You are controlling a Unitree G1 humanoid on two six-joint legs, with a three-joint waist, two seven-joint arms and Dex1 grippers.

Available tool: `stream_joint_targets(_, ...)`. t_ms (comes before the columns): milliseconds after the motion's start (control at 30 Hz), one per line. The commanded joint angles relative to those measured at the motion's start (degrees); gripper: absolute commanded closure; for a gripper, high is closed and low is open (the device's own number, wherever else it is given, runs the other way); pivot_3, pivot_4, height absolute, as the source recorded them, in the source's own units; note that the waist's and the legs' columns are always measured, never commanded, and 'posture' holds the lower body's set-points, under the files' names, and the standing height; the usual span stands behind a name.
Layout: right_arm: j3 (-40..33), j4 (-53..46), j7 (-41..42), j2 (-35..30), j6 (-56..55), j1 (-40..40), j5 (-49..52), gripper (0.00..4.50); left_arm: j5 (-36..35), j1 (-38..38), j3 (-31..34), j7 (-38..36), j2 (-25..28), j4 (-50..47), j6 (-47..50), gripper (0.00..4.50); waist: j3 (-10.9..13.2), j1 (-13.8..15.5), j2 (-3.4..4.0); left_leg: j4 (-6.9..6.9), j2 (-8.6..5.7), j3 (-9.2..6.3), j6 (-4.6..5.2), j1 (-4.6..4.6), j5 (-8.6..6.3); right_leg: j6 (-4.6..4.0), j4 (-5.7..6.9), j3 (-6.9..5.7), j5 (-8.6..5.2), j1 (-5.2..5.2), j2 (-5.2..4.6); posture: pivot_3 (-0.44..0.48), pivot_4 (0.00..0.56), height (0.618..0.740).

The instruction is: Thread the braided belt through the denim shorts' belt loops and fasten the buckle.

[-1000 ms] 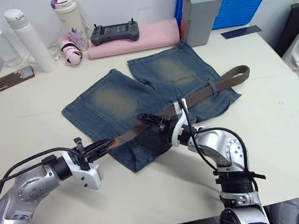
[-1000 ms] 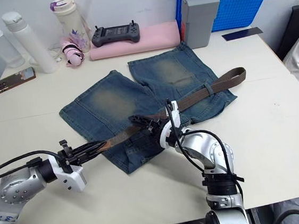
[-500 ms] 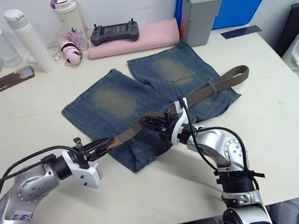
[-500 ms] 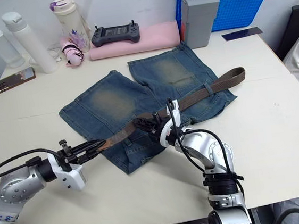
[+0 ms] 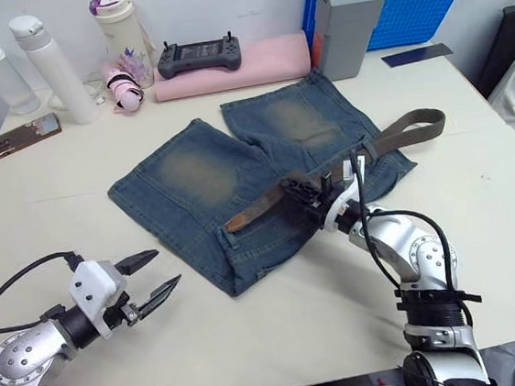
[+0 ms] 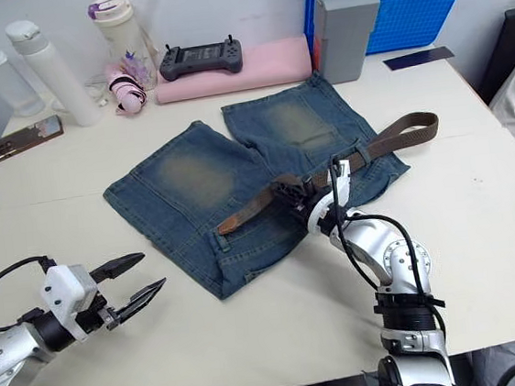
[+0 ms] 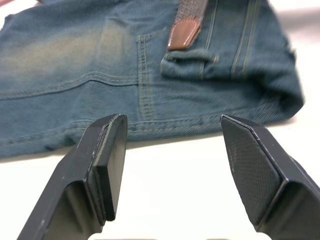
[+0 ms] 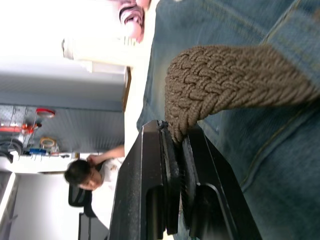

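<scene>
Letting go of the belt's leather tip (image 5: 238,221), your left gripper (image 5: 154,276) sat open and empty on the near left. Your right gripper (image 5: 300,196) had just closed on the belt (image 5: 374,147) mid-waistband on the shorts (image 5: 201,185) and pulled it right. The buckle wasn't fastened.

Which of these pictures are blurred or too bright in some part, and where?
Left wrist view: the open left gripper is sharp, and the denim shorts blur slightly toward the far edge. Right wrist view: the braided belt is crisp, while the bright background beyond the shorts is washed out.
</scene>
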Motion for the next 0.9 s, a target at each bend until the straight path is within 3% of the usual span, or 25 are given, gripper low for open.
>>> stream_joint_targets(33,-1.44,-1.41,0.76,0.08,-0.92,0.29,0.23,4.5,-4.65,-1.4,2.52,-0.22,-0.9,-3.78,3.94,1.26,0.0,-0.05,0.0,0.0,-0.02,0.01,0.0,0.01,0.0,0.0,0.0,0.02,0.0,0.0,0.01,0.0,0.15,0.739)
stream_joint_targets(300,-0.86,-3.36,0.34,-2.98,1.87,2.29,2.74,4.5,-5.33,-4.56,1.8,-1.59,-2.22,-4.21,8.04,1.26,0.0,-0.04,0.0,0.0,-0.12,0.05,0.0,0.01,0.0,0.0,-0.02,0.03,0.0,0.0,0.04,0.0,0.15,0.739)
stream_joint_targets(700,3.41,-4.91,0.94,-0.51,1.8,2.58,-3.41,4.5,-2.81,-6.54,1.22,-3.54,-3.43,-3.49,8.97,1.26,0.0,-0.1,0.01,-0.01,-0.12,0.13,-0.01,0.01,0.0,0.0,-0.09,0.06,0.0,0.0,0.08,0.0,0.15,0.739)
stream_joint_targets(900,8.44,-4.07,-0.49,3.01,4.0,1.45,-7.8,4.5,3.98,-6.1,0.42,-6.6,-2.12,-0.77,4.36,1.26,0.0,-0.15,0.01,-0.01,-0.1,0.14,-0.01,0.01,0.0,-0.01,-0.09,0.06,0.0,0.0,0.11,0.0,0.15,0.739)
